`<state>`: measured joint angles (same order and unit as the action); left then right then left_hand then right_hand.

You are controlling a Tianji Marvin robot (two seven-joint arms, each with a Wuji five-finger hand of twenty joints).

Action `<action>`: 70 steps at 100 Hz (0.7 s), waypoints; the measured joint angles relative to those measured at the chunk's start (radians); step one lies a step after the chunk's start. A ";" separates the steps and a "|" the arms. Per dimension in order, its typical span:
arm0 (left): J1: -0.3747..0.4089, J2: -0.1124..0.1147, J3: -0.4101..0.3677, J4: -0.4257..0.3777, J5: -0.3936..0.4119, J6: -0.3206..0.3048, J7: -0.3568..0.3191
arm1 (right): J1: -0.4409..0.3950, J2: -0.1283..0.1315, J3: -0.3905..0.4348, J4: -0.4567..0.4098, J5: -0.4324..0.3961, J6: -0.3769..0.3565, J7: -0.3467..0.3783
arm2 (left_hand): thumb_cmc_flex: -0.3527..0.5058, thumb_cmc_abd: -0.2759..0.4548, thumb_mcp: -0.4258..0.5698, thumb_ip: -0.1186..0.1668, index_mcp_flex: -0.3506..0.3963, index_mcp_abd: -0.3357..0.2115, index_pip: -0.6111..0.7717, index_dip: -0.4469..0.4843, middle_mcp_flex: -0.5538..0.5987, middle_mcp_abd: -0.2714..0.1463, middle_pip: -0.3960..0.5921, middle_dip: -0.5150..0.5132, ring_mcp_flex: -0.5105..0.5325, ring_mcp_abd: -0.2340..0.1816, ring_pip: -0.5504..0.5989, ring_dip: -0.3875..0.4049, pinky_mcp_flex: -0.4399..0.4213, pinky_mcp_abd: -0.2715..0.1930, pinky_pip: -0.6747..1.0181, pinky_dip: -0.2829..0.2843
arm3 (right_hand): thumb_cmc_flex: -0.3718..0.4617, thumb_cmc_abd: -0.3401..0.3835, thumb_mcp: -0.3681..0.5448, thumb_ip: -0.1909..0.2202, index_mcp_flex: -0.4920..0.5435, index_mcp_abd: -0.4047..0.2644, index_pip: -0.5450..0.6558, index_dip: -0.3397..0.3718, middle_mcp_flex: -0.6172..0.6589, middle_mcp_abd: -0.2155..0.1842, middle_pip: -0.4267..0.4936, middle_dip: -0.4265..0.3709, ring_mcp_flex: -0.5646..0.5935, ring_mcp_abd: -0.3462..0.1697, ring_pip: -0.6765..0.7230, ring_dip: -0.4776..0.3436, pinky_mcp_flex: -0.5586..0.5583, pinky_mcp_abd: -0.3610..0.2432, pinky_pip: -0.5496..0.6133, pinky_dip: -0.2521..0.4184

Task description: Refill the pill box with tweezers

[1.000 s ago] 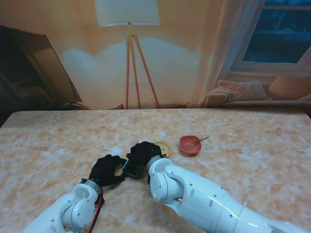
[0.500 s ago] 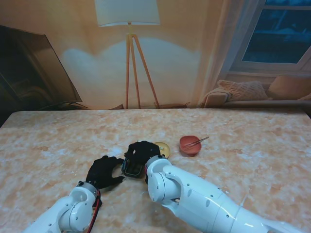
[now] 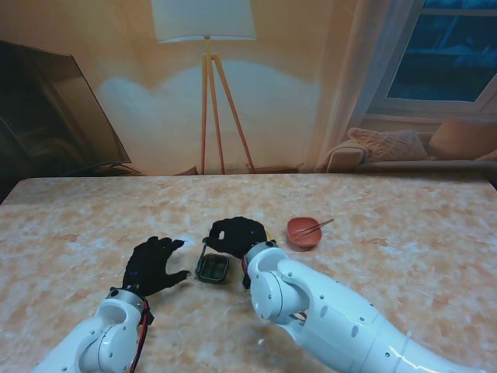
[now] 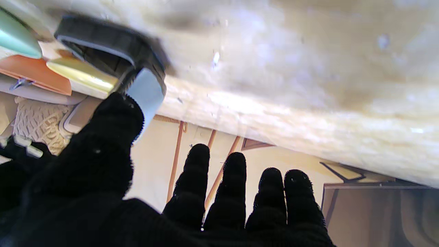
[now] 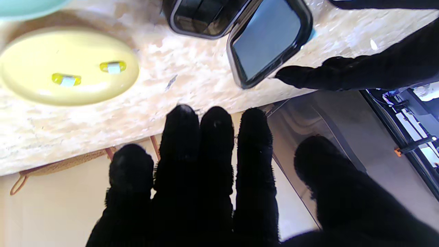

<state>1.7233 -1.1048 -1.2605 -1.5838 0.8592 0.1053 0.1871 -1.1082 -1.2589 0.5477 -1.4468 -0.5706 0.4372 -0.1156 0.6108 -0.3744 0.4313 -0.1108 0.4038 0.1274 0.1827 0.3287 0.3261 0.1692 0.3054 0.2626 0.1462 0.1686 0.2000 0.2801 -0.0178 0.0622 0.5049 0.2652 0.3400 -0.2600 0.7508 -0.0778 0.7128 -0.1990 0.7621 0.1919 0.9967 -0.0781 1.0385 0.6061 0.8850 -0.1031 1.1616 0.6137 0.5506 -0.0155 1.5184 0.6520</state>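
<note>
Your pill box [image 3: 212,268] sits open at frame centre, ready for filling; left robot hand [image 3: 152,266] and right robot hand [image 3: 238,235] flank it, fingers spread, holding nothing.

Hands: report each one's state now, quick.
Left hand: open, holding nothing.
Right hand: open, holding nothing.

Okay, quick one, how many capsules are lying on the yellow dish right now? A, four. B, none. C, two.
C: the right wrist view shows two yellow-and-white capsules lying apart on the yellow dish, and nothing else on it.
</note>
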 measured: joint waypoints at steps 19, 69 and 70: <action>0.051 0.000 -0.077 -0.094 0.012 -0.019 -0.036 | -0.048 0.056 0.098 -0.067 -0.103 -0.070 0.053 | -0.001 0.000 -0.012 0.007 0.011 0.021 -0.027 -0.013 0.000 0.000 -0.022 -0.010 -0.013 -0.003 -0.014 0.000 -0.001 0.000 -0.055 -0.020 | -0.030 -0.015 -0.030 0.000 -0.061 0.014 -0.109 0.130 -0.103 0.019 -0.274 -0.153 -0.116 0.013 -0.342 -0.139 -0.139 0.078 -0.231 -0.118; 0.071 0.012 -0.142 -0.176 -0.024 -0.115 -0.105 | -0.205 0.157 0.483 -0.111 -0.350 -0.369 0.122 | -0.061 -0.001 -0.027 0.007 0.011 0.032 -0.059 -0.035 -0.036 -0.014 -0.072 -0.040 -0.049 -0.039 -0.051 -0.025 -0.001 -0.015 -0.157 -0.064 | -0.183 -0.179 0.072 0.000 -0.259 0.027 -0.209 0.140 -0.366 0.007 -0.588 -0.328 -0.348 -0.005 -0.834 -0.343 -0.310 0.090 -0.529 -0.338; 0.070 0.012 -0.141 -0.176 -0.024 -0.115 -0.106 | -0.206 0.159 0.488 -0.110 -0.352 -0.372 0.123 | -0.061 -0.001 -0.027 0.007 0.011 0.032 -0.059 -0.035 -0.036 -0.014 -0.073 -0.040 -0.049 -0.039 -0.052 -0.025 -0.001 -0.015 -0.157 -0.064 | -0.184 -0.179 0.073 0.000 -0.259 0.027 -0.209 0.140 -0.366 0.007 -0.588 -0.328 -0.348 -0.005 -0.838 -0.343 -0.310 0.090 -0.530 -0.339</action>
<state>1.7931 -1.0926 -1.4017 -1.7600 0.8354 -0.0098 0.0811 -1.3144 -1.1002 1.0357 -1.5572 -0.9229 0.0654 0.0076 0.5499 -0.3753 0.4041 -0.1033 0.4151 0.1599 0.1232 0.2933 0.2897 0.1553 0.2324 0.2223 0.0970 0.1299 0.1484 0.2549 -0.0191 0.0470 0.3479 0.2008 0.1563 -0.4393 0.8235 -0.0780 0.4539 -0.1721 0.5530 0.3314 0.6312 -0.0710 0.4504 0.2780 0.5374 -0.1080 0.3241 0.2702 0.2405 0.0749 0.9887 0.3133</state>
